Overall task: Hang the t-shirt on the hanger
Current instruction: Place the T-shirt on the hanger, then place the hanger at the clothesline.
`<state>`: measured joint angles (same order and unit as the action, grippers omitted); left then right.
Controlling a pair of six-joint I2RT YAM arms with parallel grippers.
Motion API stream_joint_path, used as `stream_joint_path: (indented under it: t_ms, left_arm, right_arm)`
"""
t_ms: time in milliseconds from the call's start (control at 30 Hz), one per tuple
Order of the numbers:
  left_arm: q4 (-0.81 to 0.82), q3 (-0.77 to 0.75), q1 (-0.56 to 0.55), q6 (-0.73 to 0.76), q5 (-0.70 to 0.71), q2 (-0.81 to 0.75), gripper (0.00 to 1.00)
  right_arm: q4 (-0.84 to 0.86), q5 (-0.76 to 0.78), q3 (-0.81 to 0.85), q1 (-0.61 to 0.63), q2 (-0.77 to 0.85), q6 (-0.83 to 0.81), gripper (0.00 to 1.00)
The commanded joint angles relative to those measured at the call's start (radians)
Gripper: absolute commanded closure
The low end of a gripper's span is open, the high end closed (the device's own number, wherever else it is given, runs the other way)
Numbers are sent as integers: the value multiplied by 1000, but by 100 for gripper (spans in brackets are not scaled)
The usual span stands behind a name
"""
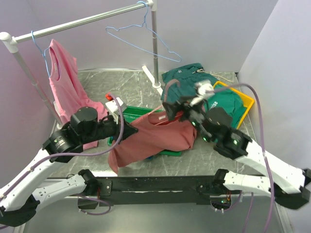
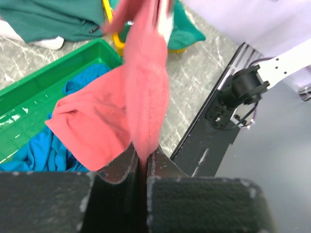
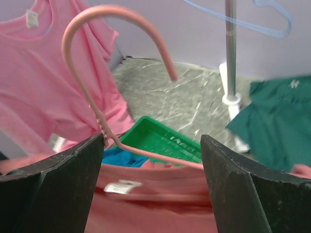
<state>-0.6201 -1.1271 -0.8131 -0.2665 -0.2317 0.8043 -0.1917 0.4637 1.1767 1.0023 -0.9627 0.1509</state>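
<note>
Your left gripper is pinched tight on a fold of the t-shirt, which drapes over the green tray. Your right gripper gapes wide around the hanger, whose bar runs crosswise from finger to finger. This arm is nearer it. Inside the green tray lies a blue garment.

**Table layout, seen from my station**

I see the t-shirt draped over the tray's front rim at centre, with the hanger at its collar. Behind left, a shirt hangs on the rail. Behind right, clothes lie across a bin.
</note>
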Motion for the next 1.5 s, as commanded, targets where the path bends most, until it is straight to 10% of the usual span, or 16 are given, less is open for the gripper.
stream_joint_path:
  t_ms: [0, 467, 933, 1233, 1467]
  left_arm:
    - [-49, -140, 14, -42, 92, -60, 99]
    - [-12, -194, 12, -59, 162, -49, 99]
    - [-135, -740, 12, 9, 226, 76, 99]
    - [-145, -912, 12, 35, 190, 157, 99]
    - [-127, -927, 12, 23, 331, 176, 99]
  right_arm:
    - [96, 273, -231, -112, 206, 157, 15]
    - [132, 104, -195, -177, 228, 151, 0]
    - [327, -95, -459, -439, 62, 456, 0]
    - [462, -226, -333, -397, -260, 538, 3]
    - [474, -169, -203, -111, -455, 524, 3]
